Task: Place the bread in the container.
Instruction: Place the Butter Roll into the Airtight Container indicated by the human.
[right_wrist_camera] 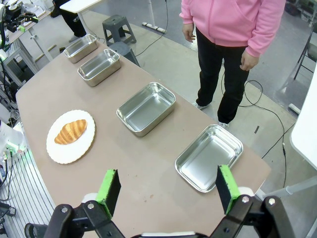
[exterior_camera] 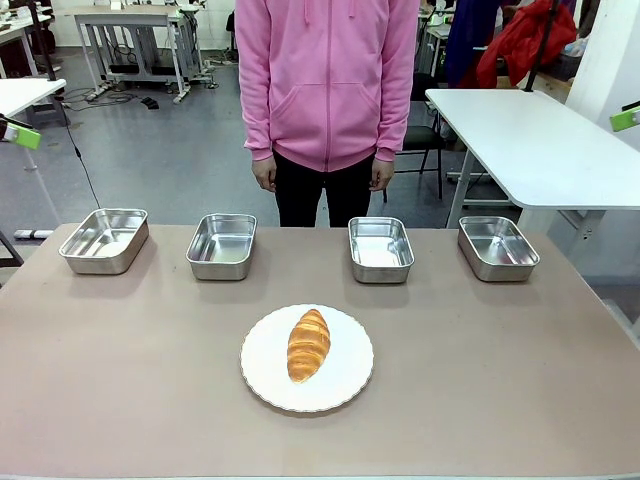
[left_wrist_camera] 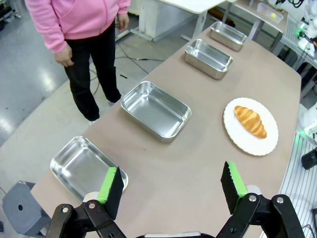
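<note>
Left gripper (left_wrist_camera: 171, 171) and right gripper (right_wrist_camera: 167, 172) are both held wide apart, nothing between the pads. The bread (exterior_camera: 308, 344) is seen on a white plate (exterior_camera: 260, 385), ahead and to the right of the left gripper, ahead and to the left of the right gripper, well apart from both. It is judged light, soft and flaky, easily crushed, so a gentle pinch across the thick middle is advised, not at the tapered ends. Its long axis is laid roughly from robot side to person side, with the far tip angled slightly to the robot's right. Four alike steel pans (exterior_camera: 380, 250) are lined up beyond the plate; which one is the container cannot be told.
</note>
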